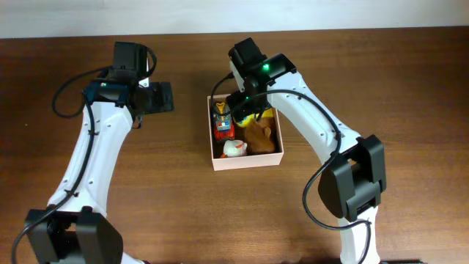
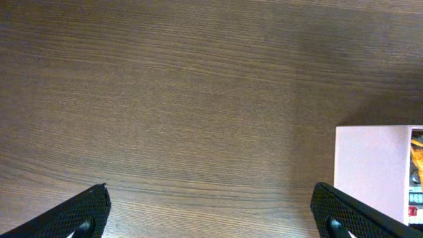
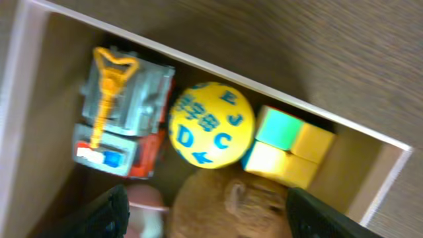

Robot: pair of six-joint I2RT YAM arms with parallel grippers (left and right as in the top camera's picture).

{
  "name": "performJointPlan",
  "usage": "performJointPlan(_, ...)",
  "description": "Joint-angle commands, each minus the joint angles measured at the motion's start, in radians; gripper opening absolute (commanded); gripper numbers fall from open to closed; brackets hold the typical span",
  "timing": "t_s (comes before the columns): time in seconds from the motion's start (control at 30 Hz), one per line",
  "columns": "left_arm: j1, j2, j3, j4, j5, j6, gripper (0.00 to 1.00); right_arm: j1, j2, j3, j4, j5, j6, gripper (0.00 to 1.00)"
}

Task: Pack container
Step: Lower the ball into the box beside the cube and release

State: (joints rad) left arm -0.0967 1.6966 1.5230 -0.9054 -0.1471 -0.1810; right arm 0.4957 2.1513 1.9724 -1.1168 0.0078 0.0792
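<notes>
Black fingertips of the right gripper [image 3: 211, 215] frame the bottom of its wrist view, spread wide with nothing between them but air. They hang over a brown plush toy [image 3: 231, 208] and seem to stand clear of it on both sides. Below sits the container [image 1: 245, 163], a square, shallow box with thin pale pink walls and a tan floor, in the middle of the dark wooden table [image 2: 198, 99].

Inside it are a yellow ball printed with blue letters [image 3: 210, 125], a grey and orange toy truck with a yellow crane arm [image 3: 122, 125] just left of the ball, and a pastel green and yellow puzzle cube [image 3: 291, 145] on the ball's other side. A small white toy [image 1: 234, 149] lies near the front wall; I can't tell what it is.

The left gripper [image 2: 215, 221] is also wide open and empty, hovering over bare wood well to the left of the box.

From where I stand no loose toys show on the table, so the packing looks close to finished. I'd say the right arm is at the release end of a placement. The next move calls for a straight lift out of the box, fingers kept apart so they don't snag the plush or nudge a wall.
</notes>
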Motion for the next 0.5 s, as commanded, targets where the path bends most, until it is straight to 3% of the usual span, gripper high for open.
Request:
performJointPlan(0.0,0.000,-0.022,0.011,-0.002,-0.003,-0.013,0.99,-0.026,-0.077,-0.003,-0.008,0.057,0.007,0.79)
performJointPlan(0.1,0.000,-0.022,0.011,-0.002,-0.004,-0.013,0.99,-0.074,-0.144,-0.003,-0.016,0.057,0.035,0.83)
performJointPlan(0.2,0.000,-0.022,0.011,-0.002,-0.003,-0.013,0.99,-0.138,-0.204,-0.003,-0.027,0.056,0.046,0.99)
performJointPlan(0.47,0.000,-0.022,0.011,-0.002,-0.003,-0.013,0.99,-0.299,-0.256,-0.003,-0.077,0.056,0.045,0.99)
